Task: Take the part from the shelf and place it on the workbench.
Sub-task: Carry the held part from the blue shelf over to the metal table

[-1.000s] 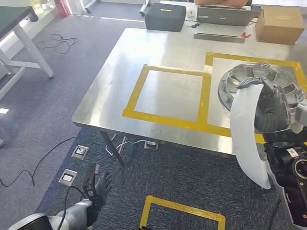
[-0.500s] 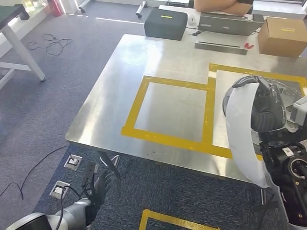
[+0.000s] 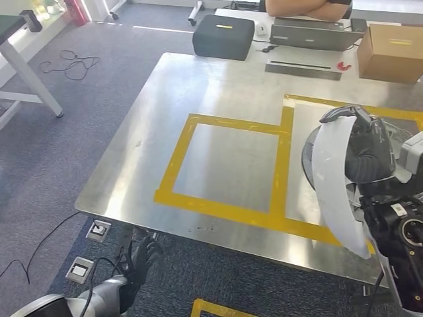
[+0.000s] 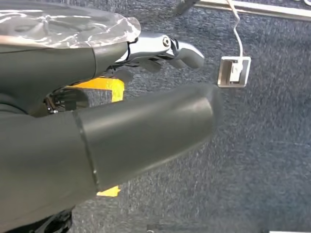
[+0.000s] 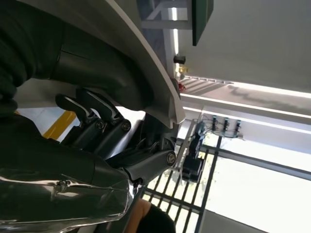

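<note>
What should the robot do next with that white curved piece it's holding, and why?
Probably lower it onto the workbench. The right hand holds the white part upright above the yellow-taped square on that side, not yet resting on the surface.

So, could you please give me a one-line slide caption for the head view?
Right robot hand holds a white curved part over the steel workbench marked with yellow tape squares.

- R hand (image 3: 368,157): raised over counter's right edge, fingers wrapped round the white part (image 3: 335,185).
- L hand (image 3: 141,259): low, below counter's front edge, fingers apart, holding nothing.
</note>
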`<move>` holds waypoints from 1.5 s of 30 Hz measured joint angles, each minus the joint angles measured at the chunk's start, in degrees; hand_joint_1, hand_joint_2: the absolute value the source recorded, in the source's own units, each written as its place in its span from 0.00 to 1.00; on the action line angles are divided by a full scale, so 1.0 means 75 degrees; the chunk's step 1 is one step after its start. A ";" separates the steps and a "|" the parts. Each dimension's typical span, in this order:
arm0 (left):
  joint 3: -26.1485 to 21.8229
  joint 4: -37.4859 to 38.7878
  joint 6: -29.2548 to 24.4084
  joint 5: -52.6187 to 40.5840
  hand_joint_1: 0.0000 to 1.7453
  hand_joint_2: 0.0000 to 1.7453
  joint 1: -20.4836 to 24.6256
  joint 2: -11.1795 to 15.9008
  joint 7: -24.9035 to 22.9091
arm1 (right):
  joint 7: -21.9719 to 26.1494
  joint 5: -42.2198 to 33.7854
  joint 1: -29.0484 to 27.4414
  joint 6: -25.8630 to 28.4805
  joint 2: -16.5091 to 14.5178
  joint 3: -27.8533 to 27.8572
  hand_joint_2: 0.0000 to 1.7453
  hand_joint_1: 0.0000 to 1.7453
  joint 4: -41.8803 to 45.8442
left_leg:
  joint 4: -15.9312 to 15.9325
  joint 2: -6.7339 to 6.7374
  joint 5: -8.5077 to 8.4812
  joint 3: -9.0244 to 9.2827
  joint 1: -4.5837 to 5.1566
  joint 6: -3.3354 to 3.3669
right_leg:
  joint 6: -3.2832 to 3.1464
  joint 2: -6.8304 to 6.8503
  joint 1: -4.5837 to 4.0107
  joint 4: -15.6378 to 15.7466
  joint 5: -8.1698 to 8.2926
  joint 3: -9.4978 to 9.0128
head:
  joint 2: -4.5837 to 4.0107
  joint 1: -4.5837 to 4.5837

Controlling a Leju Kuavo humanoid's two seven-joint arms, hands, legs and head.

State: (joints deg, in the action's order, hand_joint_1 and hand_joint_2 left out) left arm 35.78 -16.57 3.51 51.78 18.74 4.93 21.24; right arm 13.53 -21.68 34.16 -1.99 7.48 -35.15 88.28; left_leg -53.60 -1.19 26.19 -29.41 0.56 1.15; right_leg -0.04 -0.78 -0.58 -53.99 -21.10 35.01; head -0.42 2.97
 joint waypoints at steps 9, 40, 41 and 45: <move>0.0003 0.0000 -0.0014 -0.0051 0.00 0.00 0.0057 0.0008 0.0023 | -0.0046 0.0163 0.0005 0.0015 0.0000 -0.0037 1.00 1.00 -0.0003 | 0.0163 0.0022 0.0047 0.0073 -0.0005 -0.0039 | -0.0071 0.0015 -0.0014 0.0001 -0.0013 0.0002 | 0.0000 0.0019; 0.0393 0.0000 -0.0076 -0.0417 0.00 0.00 0.0230 -0.0280 -0.0168 | -0.0501 0.4214 0.2467 0.1184 -0.2196 -0.1885 1.00 1.00 -0.4932 | 0.0155 -0.0022 -0.0004 0.0053 0.0004 -0.0064 | -0.0067 0.0081 0.0018 0.0001 0.0024 -0.0004 | 0.0000 0.0018; 0.0421 0.0000 -0.0092 -0.0446 0.00 0.00 0.0239 -0.0315 -0.0181 | -0.0435 0.4363 0.2593 0.1505 -0.2344 -0.1910 1.00 1.00 -0.5249 | 0.0155 -0.0028 -0.0008 0.0051 0.0005 -0.0063 | -0.0066 0.0088 0.0018 0.0001 0.0025 -0.0004 | 0.0000 0.0017; 0.0560 0.0000 -0.0162 -0.0558 0.00 0.00 0.0262 -0.0445 -0.0246 | -0.0172 0.5057 0.2992 0.2697 -0.2843 -0.2014 1.00 1.00 -0.6230 | 0.0151 -0.0035 -0.0014 0.0049 0.0008 -0.0065 | -0.0062 0.0097 0.0019 0.0002 0.0030 -0.0005 | 0.0000 0.0018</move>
State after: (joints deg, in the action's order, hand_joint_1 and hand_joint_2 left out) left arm 39.98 -16.57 2.29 47.59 20.70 1.60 19.40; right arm 12.24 16.24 56.60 18.24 -13.85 -50.25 41.55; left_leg -52.46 -1.46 26.08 -29.04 0.63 0.66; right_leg -0.50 -0.05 -0.43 -53.98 -20.88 34.98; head -0.42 3.10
